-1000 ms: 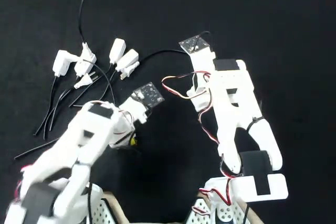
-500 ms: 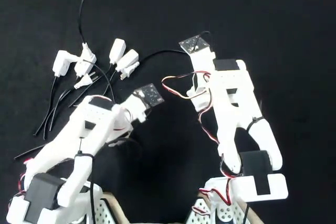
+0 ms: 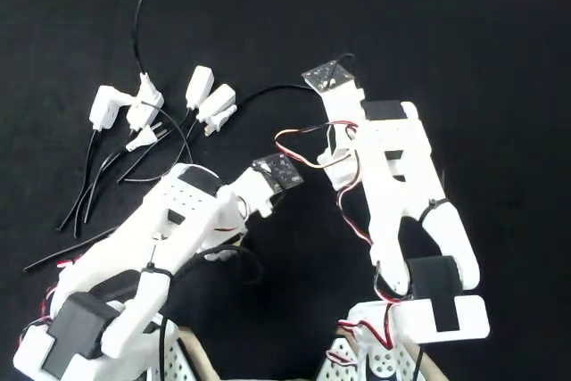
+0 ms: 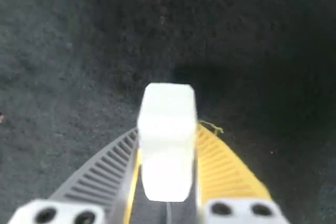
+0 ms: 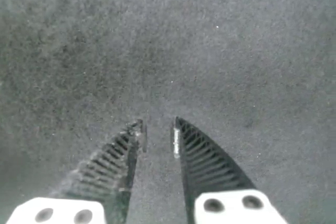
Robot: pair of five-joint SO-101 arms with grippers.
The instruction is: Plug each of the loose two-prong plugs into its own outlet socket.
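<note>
The left arm's [image 3: 178, 220] jaws are clamped on a white block [image 4: 167, 140], one ribbed side against each flank. I take it for one of the plugs, though its prongs are hidden, so I cannot say which way they face. It hangs over bare black counter [image 3: 482, 60], near the middle and on the near side. The right arm's [image 3: 393, 167] jaws stand slightly parted with nothing between them, above plain cloth further back.

The rest of the plugs and sockets [image 3: 214, 103] lie in a loose bunch at the far left, well apart from both arms, with their black cords [image 3: 98, 167] crossing each other and trailing toward the near left.

My worry is the grip first: the block sticks out well past the jaw tips, so a push against a socket could twist it or slide it back. Second, the sockets look unanchored on cloth; pressed from one side, one would likely skid away unless the right arm braces it. Third, those crossed cords could snag and drag neighbouring pieces as anything is lifted or pulled.
</note>
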